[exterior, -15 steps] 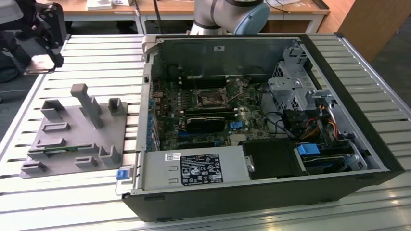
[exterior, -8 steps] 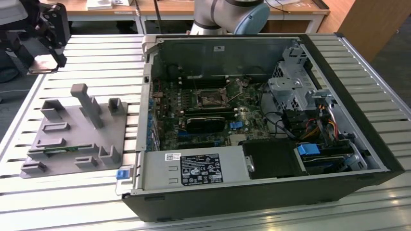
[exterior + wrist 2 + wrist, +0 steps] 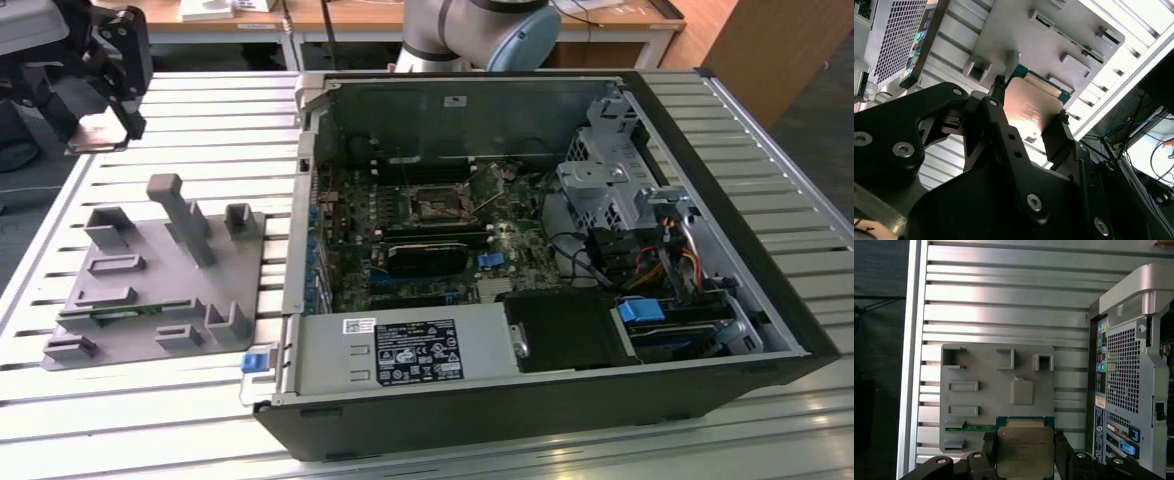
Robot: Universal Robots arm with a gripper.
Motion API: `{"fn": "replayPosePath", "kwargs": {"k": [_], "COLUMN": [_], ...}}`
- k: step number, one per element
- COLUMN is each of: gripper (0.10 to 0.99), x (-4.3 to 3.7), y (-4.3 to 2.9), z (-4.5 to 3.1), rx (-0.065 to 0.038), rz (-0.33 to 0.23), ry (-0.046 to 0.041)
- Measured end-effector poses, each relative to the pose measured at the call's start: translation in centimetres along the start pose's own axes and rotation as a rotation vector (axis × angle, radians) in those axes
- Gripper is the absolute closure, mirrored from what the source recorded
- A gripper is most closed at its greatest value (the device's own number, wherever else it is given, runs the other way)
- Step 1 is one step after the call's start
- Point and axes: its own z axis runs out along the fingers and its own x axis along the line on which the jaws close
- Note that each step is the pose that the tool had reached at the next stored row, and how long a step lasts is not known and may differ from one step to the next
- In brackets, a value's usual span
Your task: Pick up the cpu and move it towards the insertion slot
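In the exterior view the gripper (image 3: 104, 126) is pinching the cpu (image 3: 98, 131) at the exterior view's left, while the insertion slot (image 3: 438, 204) is lying well apart toward the exterior view's right, inside the open computer case (image 3: 787, 260) — its white label (image 3: 414, 352) is not legible. In the second wrist view the fingers (image 3: 1056, 137) are clamping the chip's opposite edges, tan-looking lid showing. In the first wrist view its silvery lid is carrying print I cannot make out, hovering over the grey fixture (image 3: 999, 390)

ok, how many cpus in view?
1. The cpu is clamped in the gripper, near the grey fixture. The insertion slot inside the case shows a dark centre, so none seems seated there; others could be hidden.
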Motion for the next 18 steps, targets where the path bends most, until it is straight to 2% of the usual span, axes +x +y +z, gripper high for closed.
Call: {"fn": "replayPosePath", "kwargs": {"k": [18], "gripper": [0.541], "x": [-0.97], "y": [-0.02], "z": [0.01], "rx": [0.000], "rz": [0.000], "ry": [0.0001]}}
